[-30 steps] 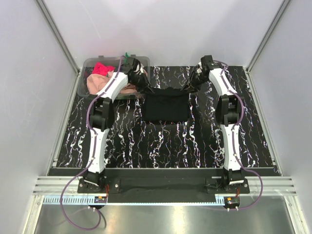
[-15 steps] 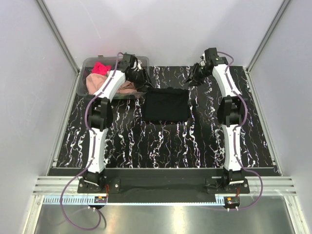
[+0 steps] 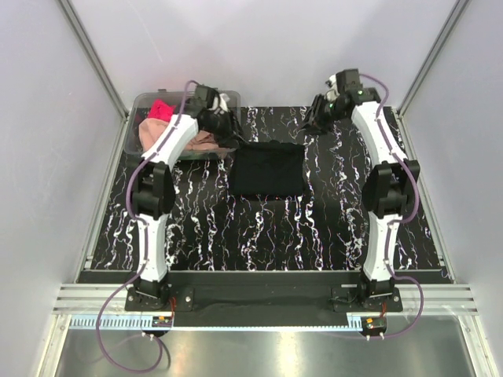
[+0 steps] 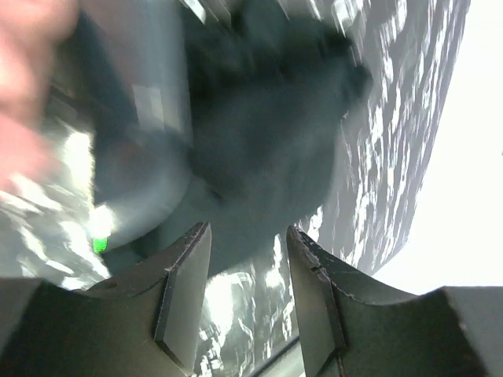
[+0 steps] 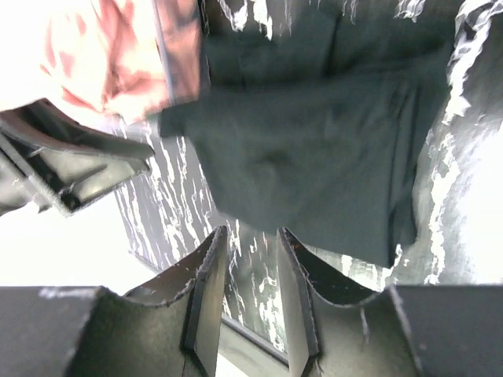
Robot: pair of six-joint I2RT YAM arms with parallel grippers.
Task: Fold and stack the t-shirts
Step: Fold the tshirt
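Where the clear tub [image 3: 149, 96] sits at the far left corner of the surface [image 3: 330, 228], a bright pink-red shirt [image 3: 161, 110] and a peach-pink shirt [image 3: 146, 135] lie bunched inside it. Just beside the tub's right end, the left end effector [image 4: 246, 239] hangs released, with nothing between its fingers. Folded into a rectangle, the black shirt [image 3: 267, 170] lies flat mid-surface. Above its far right corner the right end effector [image 5: 251, 234] hovers, also released and empty.

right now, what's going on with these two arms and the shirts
A black t-shirt lies folded into a rectangle mid-table. The left end effector and right end effector hover near its far corners, both open and empty. A peach-pink shirt and a bright pink-red shirt wait in the clear tub at far left.
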